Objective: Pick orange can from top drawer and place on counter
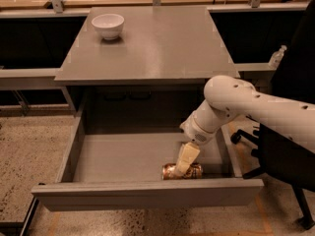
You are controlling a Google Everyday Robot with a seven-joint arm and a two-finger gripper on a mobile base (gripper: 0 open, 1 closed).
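Observation:
The orange can (193,171) lies on its side on the floor of the open top drawer (123,159), near the front right corner. My gripper (183,165) reaches down into the drawer from the right, with its pale fingers (185,157) over the can's middle, touching or just above it. The white arm (236,107) curves in from the right, below the counter's front edge. The grey counter (162,41) stands above the drawer.
A white bowl (108,24) stands on the counter's far left. The drawer's front panel (147,193) is close below the can. A black chair (290,151) stands at the right. A pale wooden surface runs along the back.

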